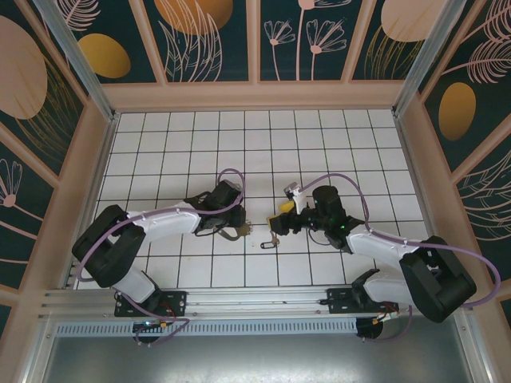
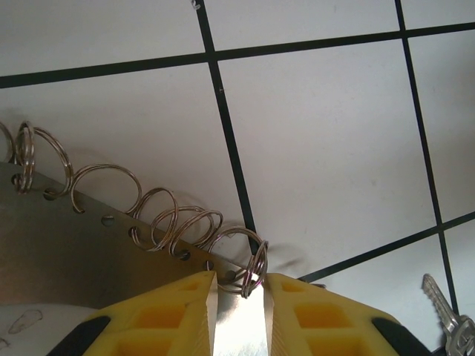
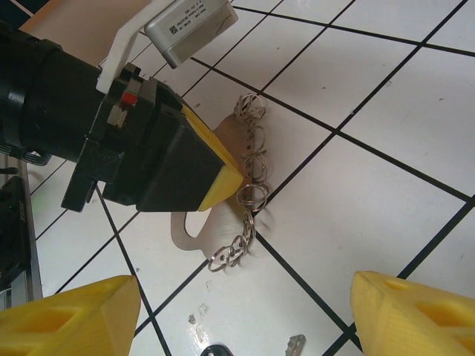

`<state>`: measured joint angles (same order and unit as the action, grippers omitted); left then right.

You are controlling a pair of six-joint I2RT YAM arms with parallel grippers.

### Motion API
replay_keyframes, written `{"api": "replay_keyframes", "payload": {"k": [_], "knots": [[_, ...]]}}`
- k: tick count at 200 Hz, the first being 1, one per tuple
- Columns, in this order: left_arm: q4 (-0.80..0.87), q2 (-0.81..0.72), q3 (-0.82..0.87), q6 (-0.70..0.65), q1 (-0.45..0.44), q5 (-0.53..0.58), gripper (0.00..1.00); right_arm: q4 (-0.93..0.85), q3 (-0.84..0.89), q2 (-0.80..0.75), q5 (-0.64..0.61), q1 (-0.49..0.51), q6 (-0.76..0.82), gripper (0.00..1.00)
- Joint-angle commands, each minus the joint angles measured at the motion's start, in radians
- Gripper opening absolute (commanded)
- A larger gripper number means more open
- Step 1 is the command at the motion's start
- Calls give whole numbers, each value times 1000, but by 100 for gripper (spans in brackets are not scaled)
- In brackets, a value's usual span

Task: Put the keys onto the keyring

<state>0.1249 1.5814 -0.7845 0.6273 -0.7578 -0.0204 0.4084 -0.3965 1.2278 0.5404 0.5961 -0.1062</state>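
1. The left gripper point(image 2: 237, 285) is closing on the edge of the keyring point(image 2: 89, 245), a flat metal plate fringed with small rings point(image 2: 167, 219), low over the white tiled table point(image 2: 326, 148).
2. The right gripper point(image 3: 246, 289) hangs nearby with its fingers spread wide, holding nothing.
3. The key point(image 2: 447, 317) lies on the tiles near the keyring, not touching it.

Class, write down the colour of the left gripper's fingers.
Yellow. The fingers show best in the left wrist view.

Bright, even light pours from above onto the white bench point(image 1: 319, 144); shadows are soft and faint, and the right gripper point(image 3: 245, 297) looms blurred at the lens.
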Motion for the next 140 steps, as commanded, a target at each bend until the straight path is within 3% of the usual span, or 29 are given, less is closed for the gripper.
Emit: {"api": "replay_keyframes", "payload": {"k": [1, 140], "knots": [[18, 27, -30, -26, -2, -10, 23, 18, 2, 1, -13, -10, 7, 75], [22, 83, -58, -44, -9, -24, 17, -30, 13, -60, -22, -43, 30, 76]]}}
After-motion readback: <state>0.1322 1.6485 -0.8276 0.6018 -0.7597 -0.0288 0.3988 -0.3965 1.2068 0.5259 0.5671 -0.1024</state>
